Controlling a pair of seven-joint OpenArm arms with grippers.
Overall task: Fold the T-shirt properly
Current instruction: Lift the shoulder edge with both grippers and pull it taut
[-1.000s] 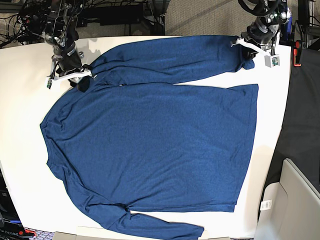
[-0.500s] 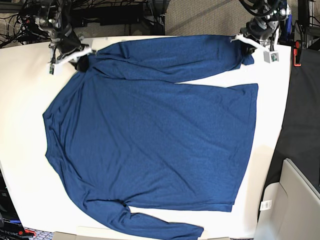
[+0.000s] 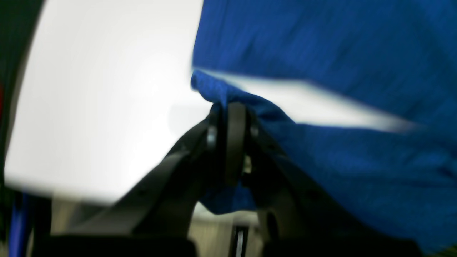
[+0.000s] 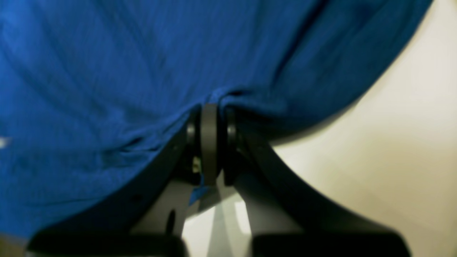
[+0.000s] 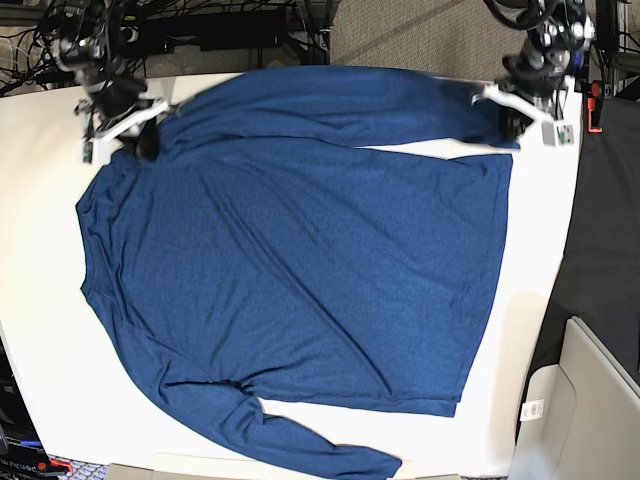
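Observation:
The dark blue long-sleeved T-shirt (image 5: 300, 260) lies spread on the white table (image 5: 40, 330), one sleeve held up along the far edge, the other along the near edge. My left gripper (image 5: 512, 118) at the far right is shut on the far sleeve's cuff; the wrist view shows its jaws (image 3: 230, 117) pinching blue fabric (image 3: 321, 160). My right gripper (image 5: 140, 135) at the far left is shut on the shirt's shoulder; the wrist view shows its jaws (image 4: 209, 114) pinching a fold of the fabric (image 4: 107, 89).
Cables and equipment (image 5: 200, 25) lie behind the table's far edge. A black surface (image 5: 600, 220) and a light grey bin (image 5: 590, 410) stand to the right of the table. A white strip of table (image 5: 40, 110) runs along the left.
Both grippers have pulled the shirt. The right gripper moved up and left with the shoulder, the left gripper shifted right with the cuff. The far sleeve is now held up off the table between them, and the body has new diagonal creases.

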